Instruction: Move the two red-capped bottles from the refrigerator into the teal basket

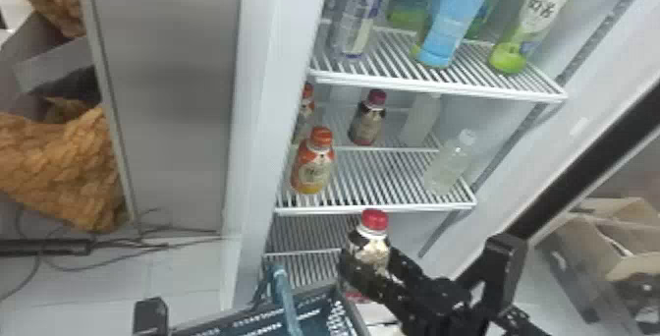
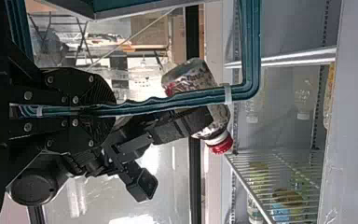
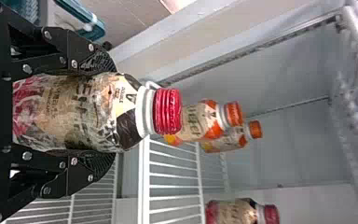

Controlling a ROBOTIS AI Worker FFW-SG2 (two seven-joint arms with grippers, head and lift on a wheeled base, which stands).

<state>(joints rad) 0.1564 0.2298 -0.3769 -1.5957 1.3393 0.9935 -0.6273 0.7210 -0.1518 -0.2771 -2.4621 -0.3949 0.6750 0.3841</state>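
Note:
In the head view my right gripper (image 1: 369, 261) is shut on a red-capped bottle (image 1: 374, 239), upright with a slight tilt, in front of the refrigerator's lower shelves. The right wrist view has this bottle (image 3: 74, 112) between both fingers of the right gripper (image 3: 106, 112). The other red-capped bottle (image 1: 367, 120) stands toward the back of the middle shelf. A black part of my left gripper (image 1: 151, 316) is at the bottom edge, left of the teal basket (image 1: 294, 318). From the left wrist, the left gripper (image 2: 109, 110) is shut on the basket's teal handle (image 2: 168, 100); the held bottle (image 2: 219, 119) is beyond it.
Orange-capped bottles (image 1: 314, 170) stand at the middle shelf's left, a clear bottle (image 1: 448, 165) at its right. Taller bottles (image 1: 454, 15) are on the shelf above. The refrigerator's left wall edge (image 1: 275, 89) and the dark door frame (image 1: 584, 163) flank the opening.

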